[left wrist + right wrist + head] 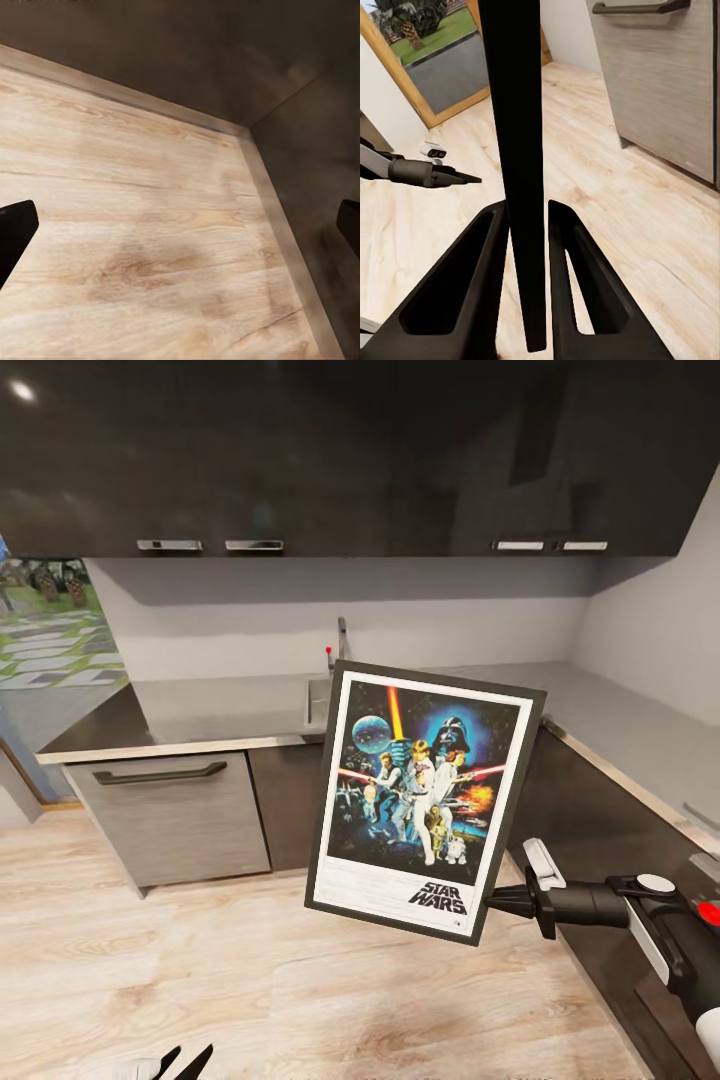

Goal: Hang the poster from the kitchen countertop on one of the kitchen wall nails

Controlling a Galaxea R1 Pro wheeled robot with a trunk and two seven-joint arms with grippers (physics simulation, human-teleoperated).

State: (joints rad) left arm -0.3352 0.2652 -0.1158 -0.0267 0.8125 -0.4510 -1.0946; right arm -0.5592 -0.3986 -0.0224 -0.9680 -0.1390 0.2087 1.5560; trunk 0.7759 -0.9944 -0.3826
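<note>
Black-framed poster (425, 800) upright, tilted, in right pincer (497, 903)

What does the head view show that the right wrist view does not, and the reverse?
Head view only: the poster's printed front with the Star Wars artwork, the grey kitchen countertop with its sink and tap, and the dark upper cabinets.

Right wrist view only: the poster seen edge-on as a thin black strip, clamped between the two fingers, and a wood-framed doorway with greenery outside.

Both share: the poster held by the right gripper, the left gripper, the wooden floor and the grey cabinet front with a bar handle.
</note>
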